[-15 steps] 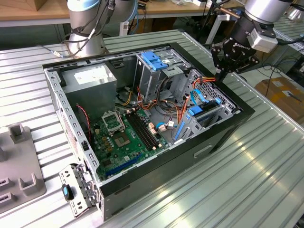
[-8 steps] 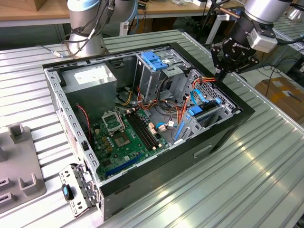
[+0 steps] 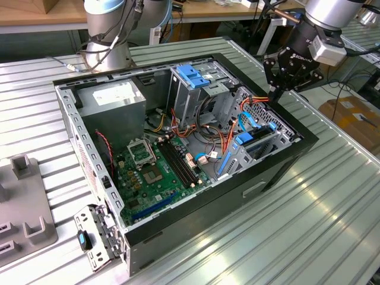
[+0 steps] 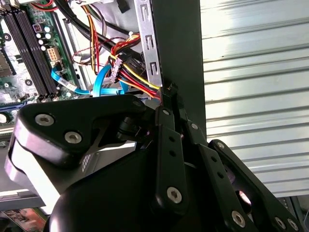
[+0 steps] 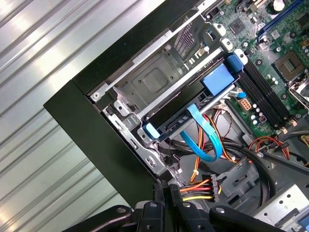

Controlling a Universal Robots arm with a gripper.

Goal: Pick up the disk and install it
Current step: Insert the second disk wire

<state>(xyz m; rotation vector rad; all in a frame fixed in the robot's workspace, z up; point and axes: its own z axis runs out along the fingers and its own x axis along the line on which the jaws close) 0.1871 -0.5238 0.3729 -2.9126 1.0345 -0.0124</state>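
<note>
The disk (image 5: 176, 122), a flat drive in a light-blue plastic side frame, lies in the low bay along the open computer case's (image 3: 300, 139) wall on the exterior view's right. In the exterior view the disk (image 3: 260, 141) sits below and nearer than my gripper. A blue data cable (image 5: 205, 137) runs from it. My gripper (image 3: 276, 89) hangs over the middle of that same wall. In both wrist views its fingertips (image 4: 167, 93) are closed on a red, yellow and black wire bundle (image 4: 133, 72), which runs out from between them. The gripper (image 5: 166, 186) is apart from the disk.
Inside the case are the motherboard (image 3: 157, 169), a grey power supply box (image 3: 113, 98) and a tall metal cage with a blue latch (image 3: 193, 74). A second arm's base (image 3: 107, 41) stands behind the case. A grey fixture (image 3: 24, 202) sits at the exterior view's left on the ribbed table (image 3: 309, 225).
</note>
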